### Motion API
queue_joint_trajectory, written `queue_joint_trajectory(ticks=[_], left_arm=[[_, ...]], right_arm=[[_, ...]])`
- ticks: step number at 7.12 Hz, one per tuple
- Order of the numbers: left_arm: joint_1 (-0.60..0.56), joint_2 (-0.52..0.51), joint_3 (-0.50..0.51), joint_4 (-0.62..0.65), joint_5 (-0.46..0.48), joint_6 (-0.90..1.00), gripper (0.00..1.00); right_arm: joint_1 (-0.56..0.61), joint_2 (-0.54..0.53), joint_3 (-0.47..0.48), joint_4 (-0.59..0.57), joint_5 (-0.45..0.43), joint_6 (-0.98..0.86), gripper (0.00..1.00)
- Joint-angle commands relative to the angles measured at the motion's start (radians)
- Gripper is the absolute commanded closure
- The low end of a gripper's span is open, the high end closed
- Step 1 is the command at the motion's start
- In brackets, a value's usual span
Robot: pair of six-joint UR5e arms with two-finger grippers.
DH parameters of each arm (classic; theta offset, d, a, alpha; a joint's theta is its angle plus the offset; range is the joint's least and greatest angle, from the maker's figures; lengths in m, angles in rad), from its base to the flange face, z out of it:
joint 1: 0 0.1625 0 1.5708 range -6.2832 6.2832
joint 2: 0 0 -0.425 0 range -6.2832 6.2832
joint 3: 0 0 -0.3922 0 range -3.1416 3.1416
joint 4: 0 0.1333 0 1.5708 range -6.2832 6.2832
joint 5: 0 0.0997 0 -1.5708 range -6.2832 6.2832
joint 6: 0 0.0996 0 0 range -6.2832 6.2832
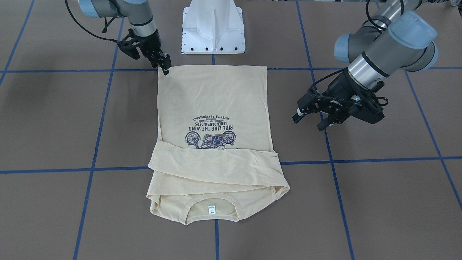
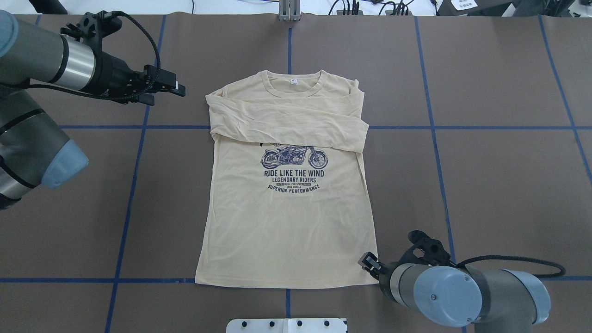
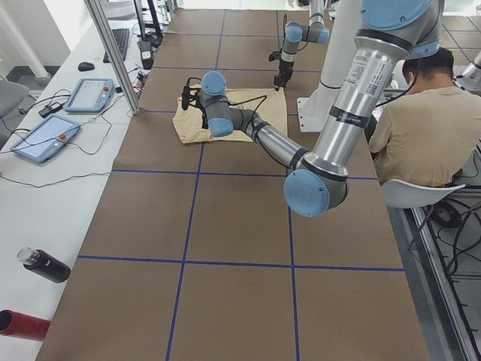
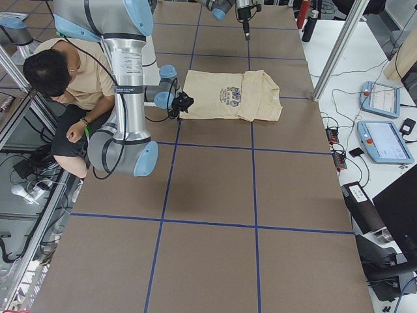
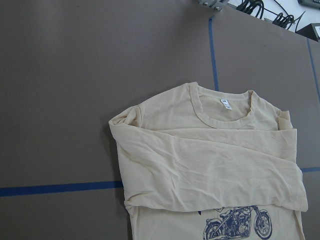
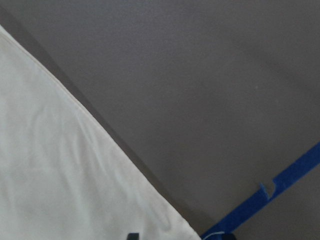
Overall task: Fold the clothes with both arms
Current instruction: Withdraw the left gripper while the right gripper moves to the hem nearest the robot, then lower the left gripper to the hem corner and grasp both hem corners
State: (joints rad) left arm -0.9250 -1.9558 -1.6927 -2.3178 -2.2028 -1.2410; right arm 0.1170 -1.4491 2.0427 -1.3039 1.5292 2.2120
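Observation:
The cream-yellow long-sleeved T-shirt (image 2: 286, 222) lies flat and print-up on the brown table, both sleeves folded across its chest and the white neck label (image 2: 292, 81) at the far end. It also shows in the front view (image 1: 213, 101) and both wrist views (image 5: 210, 155) (image 6: 60, 175). My right gripper (image 2: 367, 261) (image 1: 164, 68) is low at the hem's corner nearest it, jaws slightly apart around the corner. My left gripper (image 2: 172, 89) (image 1: 309, 121) is open and empty, hovering beside the shirt's shoulder.
The white pedestal base (image 1: 213, 29) stands just behind the hem. Blue tape lines (image 2: 134, 185) grid the table. A seated person (image 3: 428, 128) is beside the robot. Control tablets (image 3: 90, 94) and bottles (image 3: 45, 265) lie on the side bench.

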Motion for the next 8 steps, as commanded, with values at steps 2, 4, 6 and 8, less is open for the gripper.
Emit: queue_joint_trajectory(ticks=[2,4,6,8], left_arm=[[0.006,0.000,0.002,0.000,0.002,-0.002,0.02],[0.056,0.088,-0.097,0.038,-0.006,-0.143,0.04],[0.383,0.238,-0.278,0.076,0.288,-0.432,0.04],[0.584,0.229,-0.317,0.269,0.365,-0.541,0.06]], right_arm=[[0.003,-0.042,0.065,0.000,0.006,0.000,1.00],[0.003,-0.043,0.077,-0.002,0.008,-0.002,1.00],[0.001,-0.047,0.077,-0.002,0.009,-0.002,1.00],[0.001,-0.045,0.082,0.000,0.009,0.000,1.00]])
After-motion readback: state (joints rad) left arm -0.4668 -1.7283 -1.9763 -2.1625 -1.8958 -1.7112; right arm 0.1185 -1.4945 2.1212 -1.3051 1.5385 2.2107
